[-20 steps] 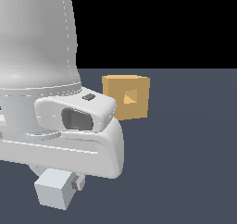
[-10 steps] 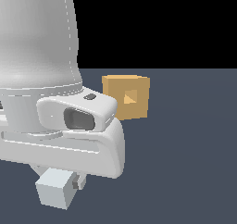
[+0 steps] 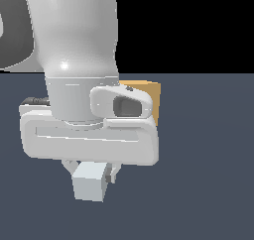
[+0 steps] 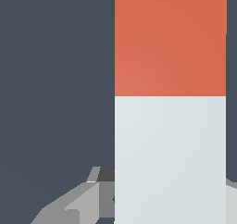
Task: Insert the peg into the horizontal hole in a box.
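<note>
My gripper (image 3: 92,171) is shut on the peg (image 3: 90,182), whose pale grey-white end faces the exterior camera below the hand. In the wrist view the peg (image 4: 170,126) runs away from the gripper (image 4: 169,205), white near the fingers (image 4: 76,204) and red at the far end. The tan-orange box (image 3: 152,98) stands behind the hand in the exterior view, with only its right edge showing. The hole is hidden by the hand. The peg hangs a little above the dark floor.
The arm's large white wrist and hand (image 3: 89,140) fill the exterior view's left and centre. A dark grey-blue floor (image 3: 208,174) lies all around.
The hand and peg have moved to the exterior view's right and slightly up. The hand now covers most of the box and the hole, which showed before.
</note>
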### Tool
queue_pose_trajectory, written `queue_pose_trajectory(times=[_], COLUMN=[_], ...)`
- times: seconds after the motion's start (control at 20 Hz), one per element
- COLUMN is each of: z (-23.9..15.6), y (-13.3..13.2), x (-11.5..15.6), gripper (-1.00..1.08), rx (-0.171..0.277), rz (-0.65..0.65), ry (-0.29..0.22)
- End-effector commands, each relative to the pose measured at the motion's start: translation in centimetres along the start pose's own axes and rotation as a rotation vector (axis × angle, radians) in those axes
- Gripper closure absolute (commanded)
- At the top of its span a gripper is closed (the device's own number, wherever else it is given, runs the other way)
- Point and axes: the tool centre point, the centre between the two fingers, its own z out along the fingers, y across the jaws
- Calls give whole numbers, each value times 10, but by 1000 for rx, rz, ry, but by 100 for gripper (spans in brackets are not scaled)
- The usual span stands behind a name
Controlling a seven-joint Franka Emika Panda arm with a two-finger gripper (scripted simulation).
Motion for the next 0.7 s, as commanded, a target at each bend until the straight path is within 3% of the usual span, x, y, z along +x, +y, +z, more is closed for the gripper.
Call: queue_pose_trajectory(times=[0.0,0.65], z=[-7,-43], y=[15,96], x=[12,96], gripper=[108,108], rx=[-3,-3], rz=[-35,-261], ry=[-1,-1])
